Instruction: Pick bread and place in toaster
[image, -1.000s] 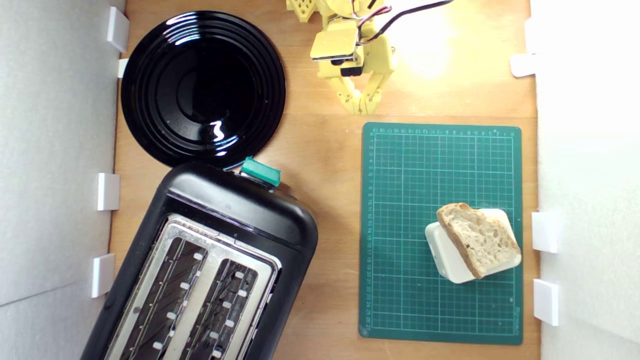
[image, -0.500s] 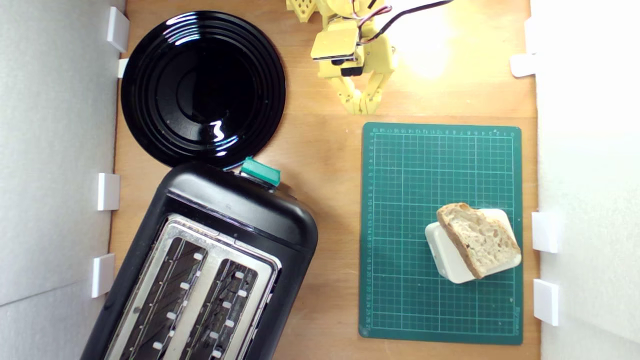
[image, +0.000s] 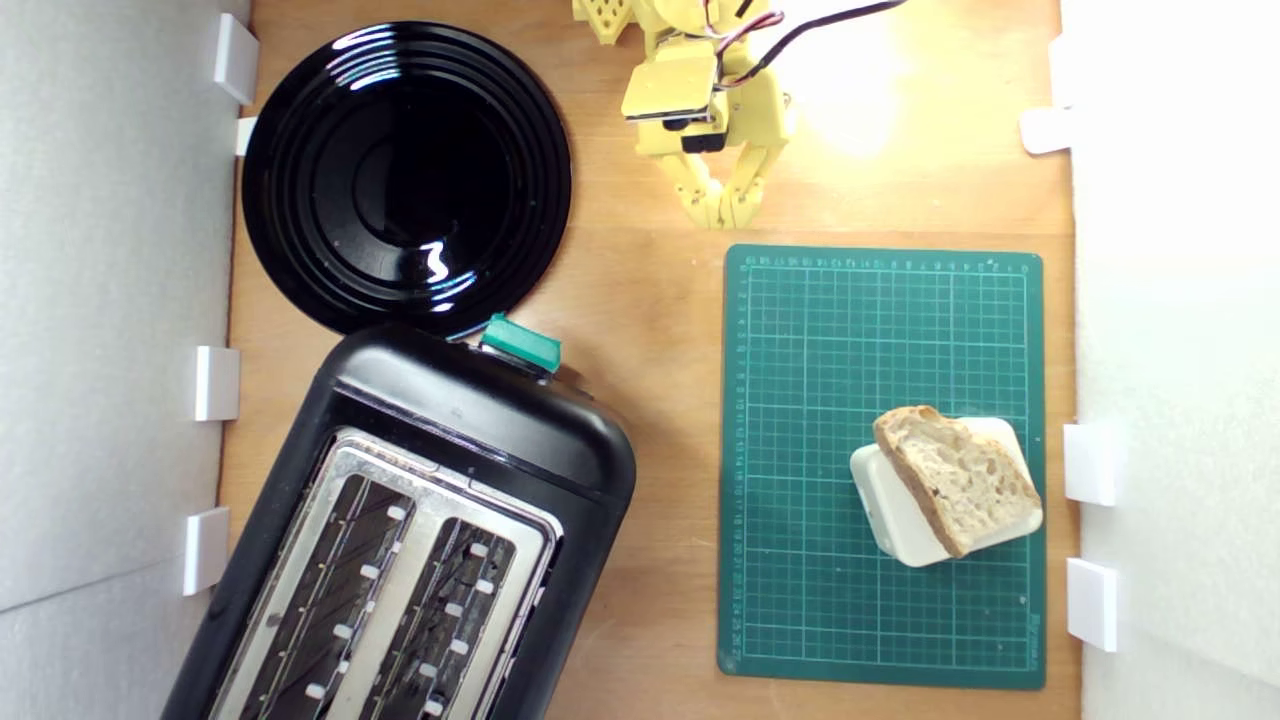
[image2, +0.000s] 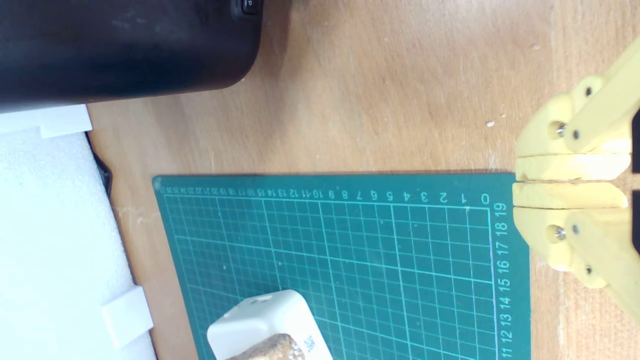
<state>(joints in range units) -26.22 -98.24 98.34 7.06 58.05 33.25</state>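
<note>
Fingers: you see the yellow fingers (image: 722, 213) pressed together tip to tip with nothing between them, at the top centre of the exterior view, just above the upper edge of the green cutting mat (image: 800, 350). In the wrist view the two fingers (image2: 565, 167) meet along a thin seam over the mat's corner.

Bread: your slice of bread (image: 955, 478) lies in the lower right of the exterior view, crumb side up, resting on a cream box (image: 885, 510) that sits on the mat. It is well apart from the fingers. In the wrist view only a brown edge of the bread (image2: 275, 349) shows on the cream box (image2: 265, 315) at the bottom of the frame.

Toaster: the black toaster (image: 480, 420) fills the lower left of the exterior view, set at an angle, with both long slots in its silver top plate open to you and a green lever knob (image: 520, 343) at its upper end. The wrist view catches its dark body (image2: 125, 45) in the upper left.

Plate: a glossy black plate (image: 300, 180) sits in the upper left of the exterior view, its lower rim right at the toaster.

Tabletop: you have a wooden tabletop (image: 640, 290) under everything.
</note>
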